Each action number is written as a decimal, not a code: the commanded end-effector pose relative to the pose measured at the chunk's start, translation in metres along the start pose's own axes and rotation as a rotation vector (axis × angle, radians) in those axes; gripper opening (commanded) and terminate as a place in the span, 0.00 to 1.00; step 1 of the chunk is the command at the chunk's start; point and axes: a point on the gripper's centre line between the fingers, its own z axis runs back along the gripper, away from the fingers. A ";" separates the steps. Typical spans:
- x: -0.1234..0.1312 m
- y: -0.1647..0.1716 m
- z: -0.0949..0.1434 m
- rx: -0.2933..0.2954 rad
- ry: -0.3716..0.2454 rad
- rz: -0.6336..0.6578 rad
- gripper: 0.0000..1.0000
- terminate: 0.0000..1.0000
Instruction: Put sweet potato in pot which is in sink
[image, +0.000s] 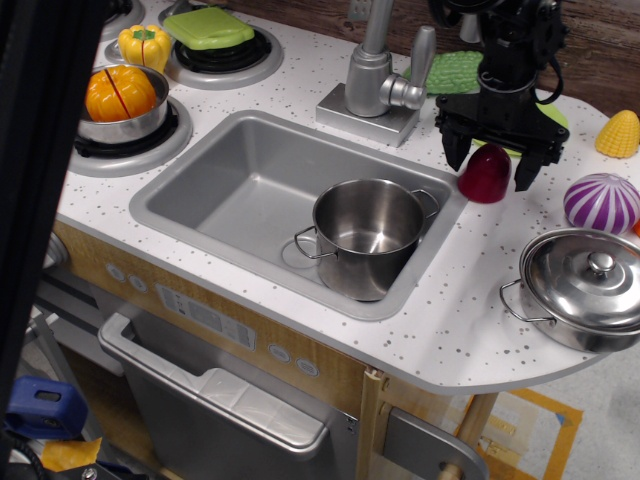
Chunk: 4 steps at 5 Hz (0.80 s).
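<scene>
Spread wide, gripper (490, 165) hangs over sweet potato (485, 174), one finger on each side, not yet closed on it but with the left one touching it. Sits on the white counter (440, 320) toward the far right part, just beside the right rim of the sink (200, 205). Looks like smooth, hard plastic: probably light and stiff, not fragile, but slippery because of the glossy rounded dome. Best taken low, across the widest part of the sides, so that it does not squeeze out upward when the fingers close. Near the right end of the sink stands the pot (368, 235), open and with nothing inside, so only a short way to carry. Behind the sink rises the faucet (380, 70), close to the path. Further right along the counter, a striped ball (601, 202), a lidded pot (585, 285) at the front right edge, and a toy corn (618, 133) by the far right edge.
</scene>
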 end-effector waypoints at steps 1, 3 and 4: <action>0.010 0.001 0.011 -0.006 -0.075 0.005 0.00 0.00; 0.009 0.004 0.021 0.008 -0.073 0.015 0.00 0.00; 0.011 0.005 0.061 0.132 -0.028 -0.012 0.00 0.00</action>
